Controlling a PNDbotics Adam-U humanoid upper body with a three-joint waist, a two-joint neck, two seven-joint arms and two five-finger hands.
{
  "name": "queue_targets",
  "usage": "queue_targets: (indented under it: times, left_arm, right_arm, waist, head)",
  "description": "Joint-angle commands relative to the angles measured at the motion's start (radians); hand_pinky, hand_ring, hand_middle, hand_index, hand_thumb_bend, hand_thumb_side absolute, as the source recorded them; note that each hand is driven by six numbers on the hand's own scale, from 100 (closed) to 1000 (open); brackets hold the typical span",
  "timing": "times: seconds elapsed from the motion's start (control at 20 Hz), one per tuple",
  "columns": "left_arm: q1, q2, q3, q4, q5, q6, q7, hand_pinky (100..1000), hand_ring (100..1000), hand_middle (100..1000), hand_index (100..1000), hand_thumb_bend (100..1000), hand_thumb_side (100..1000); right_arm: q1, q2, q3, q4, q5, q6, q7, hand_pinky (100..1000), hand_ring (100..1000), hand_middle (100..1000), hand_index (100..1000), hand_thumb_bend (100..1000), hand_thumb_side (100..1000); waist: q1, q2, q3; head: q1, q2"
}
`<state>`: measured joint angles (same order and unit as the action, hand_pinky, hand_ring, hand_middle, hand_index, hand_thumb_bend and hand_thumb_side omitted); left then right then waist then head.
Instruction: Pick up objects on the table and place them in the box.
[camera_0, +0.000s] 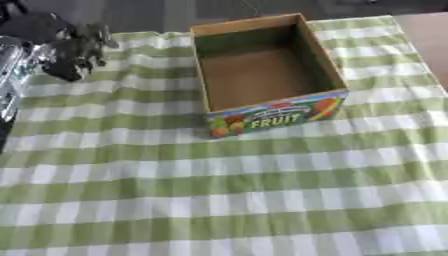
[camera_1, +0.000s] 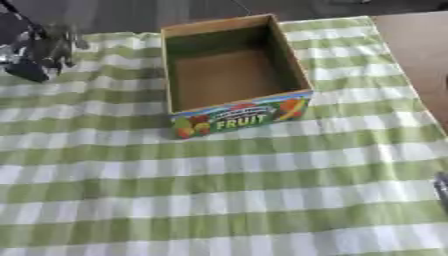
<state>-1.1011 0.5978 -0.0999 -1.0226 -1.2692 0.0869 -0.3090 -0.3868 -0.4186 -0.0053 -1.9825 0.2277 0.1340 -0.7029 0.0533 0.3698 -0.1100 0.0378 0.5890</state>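
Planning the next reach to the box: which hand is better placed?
Left, probably. The left hand sits above the cloth at far left, level with the open box. Of the right hand only a grey sliver shows at the right edge, nearer the robot. No loose objects show.

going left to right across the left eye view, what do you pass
left hand at the upper left, over the cloth → open cardboard box with FRUIT printed on its near side, nothing visible inside → bare brown table surface at the upper right; the green and white checked cloth lies under all of it
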Motion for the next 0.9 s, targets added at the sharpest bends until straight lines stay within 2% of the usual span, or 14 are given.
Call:
queue_targets:
  times: [0.05, 0.25, 0.55, 0.8, 0.9]
  left_arm:
    - [-0.045, 0.017, -0.019, -0.103, -0.011, 0.008, 0.01, 464, 477, 500, 553, 100, 266]
    - [-0.086, -0.052, -0.053, -0.179, -0.072, 0.004, 0.01, 454, 475, 487, 546, 100, 267]
    - [-0.146, -0.205, -0.069, -0.203, -0.146, 0.015, 0.045, 437, 476, 490, 547, 100, 269]
    - [-0.139, -0.286, -0.082, -0.228, -0.208, 0.017, 0.081, 451, 481, 483, 542, 100, 269]
    - [-0.132, -0.318, -0.084, -0.24, -0.239, 0.015, 0.092, 450, 480, 479, 540, 100, 270]
  right_arm:
    - [-0.009, -0.013, -0.007, -0.018, 0.007, -0.002, 0.002, 817, 617, 669, 795, 100, 639]
    - [-0.014, -0.011, -0.004, -0.018, 0.007, -0.006, 0.006, 816, 618, 670, 795, 100, 639]
    - [-0.026, -0.002, 0.003, -0.018, 0.003, -0.011, 0.014, 816, 619, 670, 795, 100, 639]
    - [-0.036, 0.009, 0.003, -0.018, 0.003, -0.016, 0.015, 815, 620, 670, 795, 100, 637]
    - [-0.041, 0.015, 0.004, -0.018, 0.001, -0.019, 0.017, 815, 621, 670, 795, 100, 636]
  waist:
    - [-0.001, -0.035, 0.002]
    - [0.001, -0.042, 0.001]
    - [0.006, -0.044, -0.018]
    - [0.007, -0.05, -0.039]
    - [0.007, -0.052, -0.047]
  head:
    - [-0.003, 0.007]
    - [0.004, 0.009]
    - [0.023, 0.01]
    - [0.02, 0.054]
    - [0.026, 0.063]
